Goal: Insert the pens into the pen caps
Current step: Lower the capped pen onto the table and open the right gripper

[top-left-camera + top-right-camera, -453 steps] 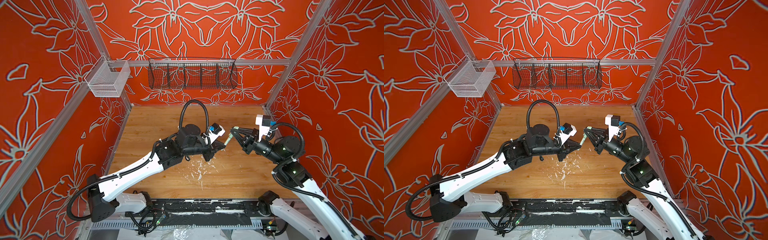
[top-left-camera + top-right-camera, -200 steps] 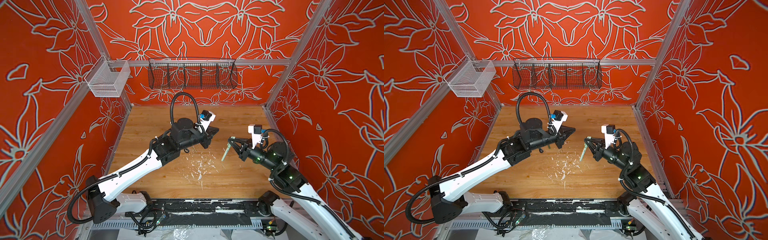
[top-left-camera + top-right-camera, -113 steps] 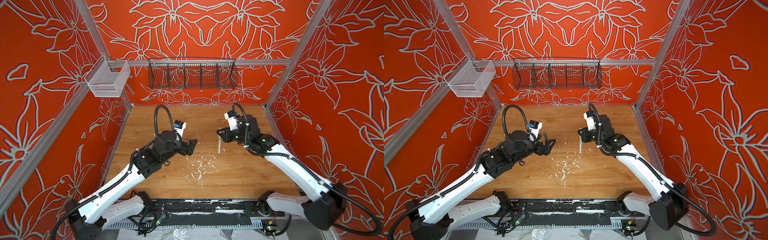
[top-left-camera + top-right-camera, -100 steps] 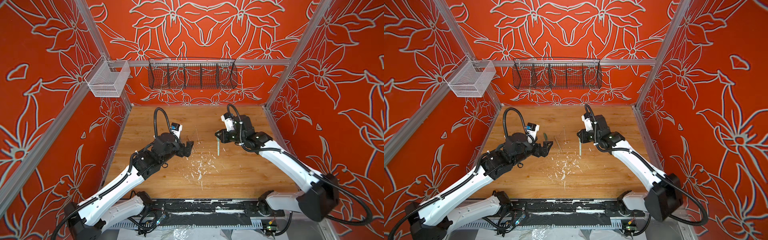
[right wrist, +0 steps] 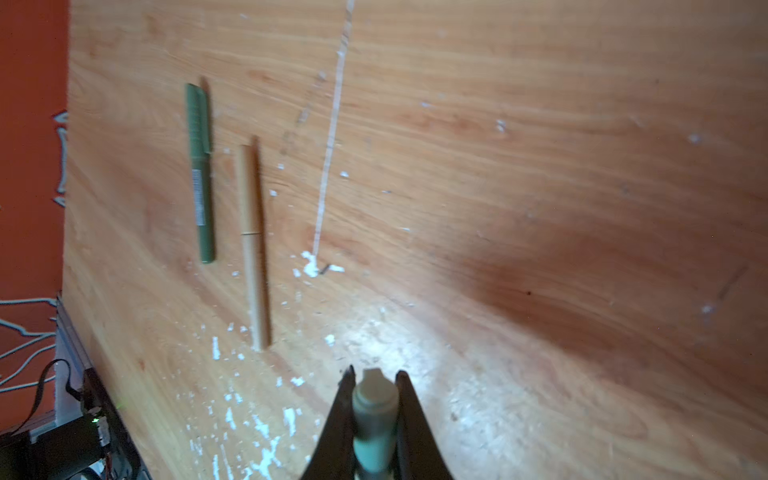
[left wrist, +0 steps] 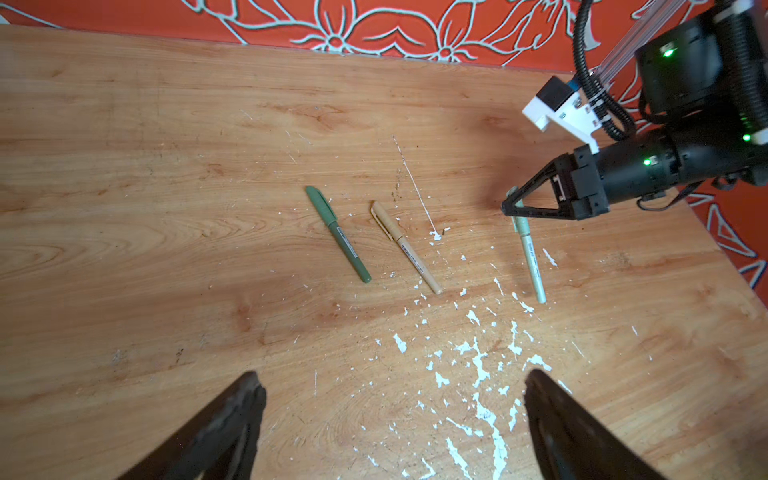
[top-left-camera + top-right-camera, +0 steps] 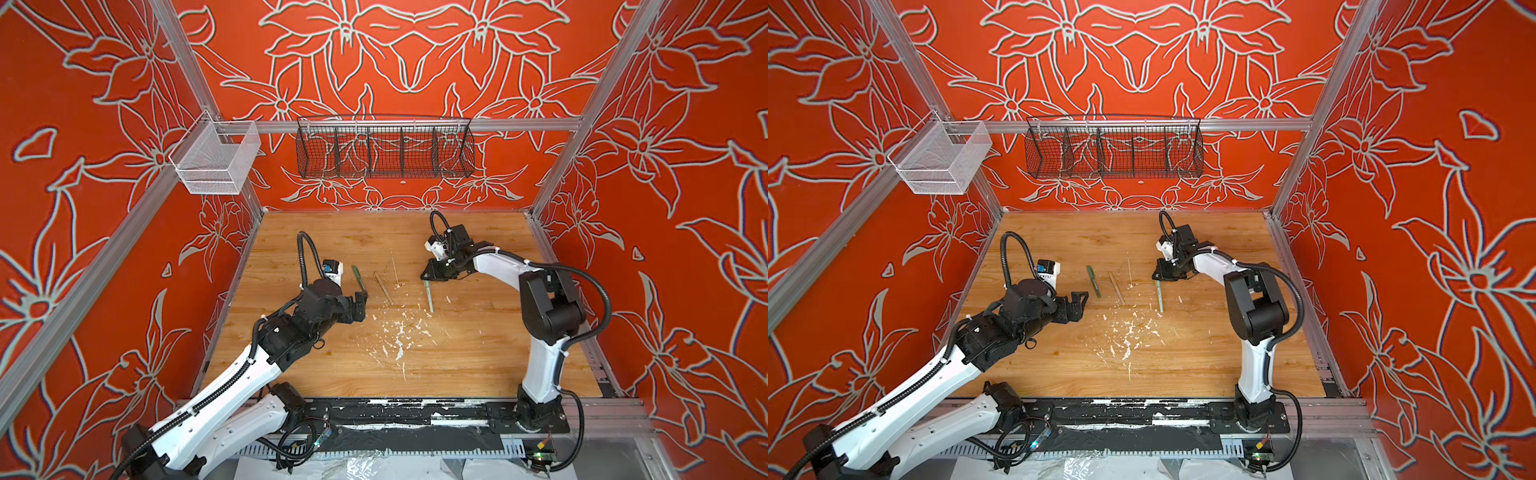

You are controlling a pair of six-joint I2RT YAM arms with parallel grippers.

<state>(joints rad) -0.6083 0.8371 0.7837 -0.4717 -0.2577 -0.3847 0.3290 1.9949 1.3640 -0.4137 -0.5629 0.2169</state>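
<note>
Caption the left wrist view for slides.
Capped dark green pen and tan pen lie flat; right gripper pinches the pale green pen.

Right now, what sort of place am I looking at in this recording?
Most likely a lab robot cell: a wooden tabletop boxed in by aluminium framing and red flower-print walls, the left arm and right arm mounted along its front edge, a black wire basket hung on the back rail.
</note>
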